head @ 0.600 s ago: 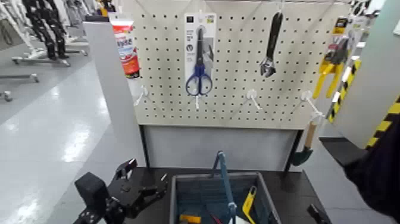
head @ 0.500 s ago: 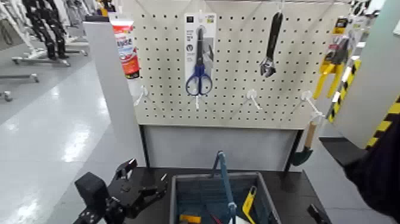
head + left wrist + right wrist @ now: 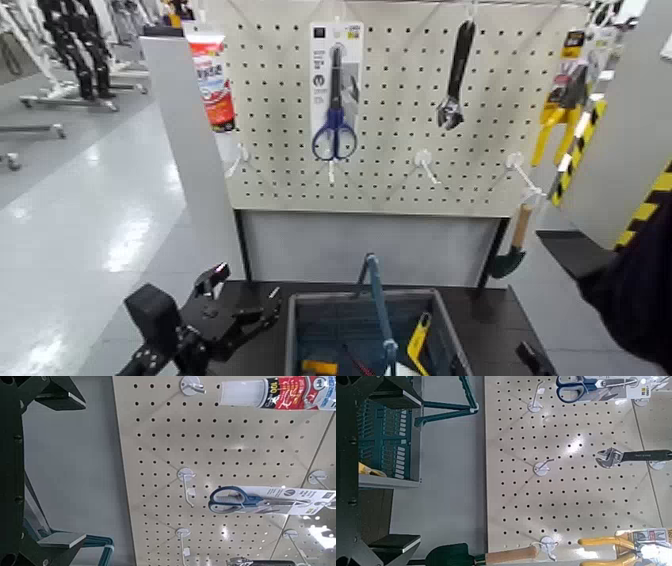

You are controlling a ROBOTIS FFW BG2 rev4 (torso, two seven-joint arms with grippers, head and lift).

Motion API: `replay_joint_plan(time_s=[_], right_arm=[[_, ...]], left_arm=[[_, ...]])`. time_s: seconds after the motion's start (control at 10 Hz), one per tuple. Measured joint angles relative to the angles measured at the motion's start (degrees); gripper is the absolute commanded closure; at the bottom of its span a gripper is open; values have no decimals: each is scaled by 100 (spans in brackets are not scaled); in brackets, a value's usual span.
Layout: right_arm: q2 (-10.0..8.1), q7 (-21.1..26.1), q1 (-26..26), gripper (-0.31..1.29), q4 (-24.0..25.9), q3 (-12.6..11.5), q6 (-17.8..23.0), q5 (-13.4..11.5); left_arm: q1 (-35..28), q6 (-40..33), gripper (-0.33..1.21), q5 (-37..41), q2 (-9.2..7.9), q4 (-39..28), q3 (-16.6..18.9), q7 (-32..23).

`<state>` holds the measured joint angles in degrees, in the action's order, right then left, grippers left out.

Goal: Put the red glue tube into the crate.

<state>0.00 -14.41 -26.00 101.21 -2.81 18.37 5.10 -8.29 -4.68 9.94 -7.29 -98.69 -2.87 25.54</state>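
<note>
The red glue tube (image 3: 210, 80) hangs at the top left of the white pegboard (image 3: 400, 170). It also shows in the left wrist view (image 3: 279, 392). The grey-blue crate (image 3: 300, 335) with its tall blue handle bar (image 3: 378, 305) stands on the dark table below the board. My left gripper (image 3: 245, 288) is open and empty, low at the crate's left side and well below the tube. In its wrist view the left gripper (image 3: 75, 467) faces the board. My right gripper (image 3: 411, 467) is open and empty. In the head view only a dark tip (image 3: 530, 358) shows beside the crate.
Blue-handled scissors in packaging (image 3: 334, 95), a black wrench (image 3: 456, 75), yellow pliers (image 3: 555, 110) and a wooden-handled tool (image 3: 515, 240) hang on the board. A yellow-handled tool (image 3: 418, 340) lies in the crate. A grey post (image 3: 190, 150) flanks the board's left; a striped panel (image 3: 640, 150) stands right.
My left arm has shifted very slightly; its gripper stays open. Nothing else has moved.
</note>
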Motion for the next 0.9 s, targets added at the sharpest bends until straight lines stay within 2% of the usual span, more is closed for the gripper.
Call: replay_joint_plan(time_s=[0.1, 0.6, 0.9], right_arm=[[0, 0, 5, 12, 3, 0, -3, 0], [0, 5, 41, 12, -3, 0, -28, 0], [0, 9, 66, 12, -22, 0, -18, 0]], left_arm=[[47, 139, 15, 42, -7, -69, 40, 52], [691, 1552, 15, 166, -72, -647, 430, 987], [1137, 2135, 15, 310, -174, -853, 589, 1211]])
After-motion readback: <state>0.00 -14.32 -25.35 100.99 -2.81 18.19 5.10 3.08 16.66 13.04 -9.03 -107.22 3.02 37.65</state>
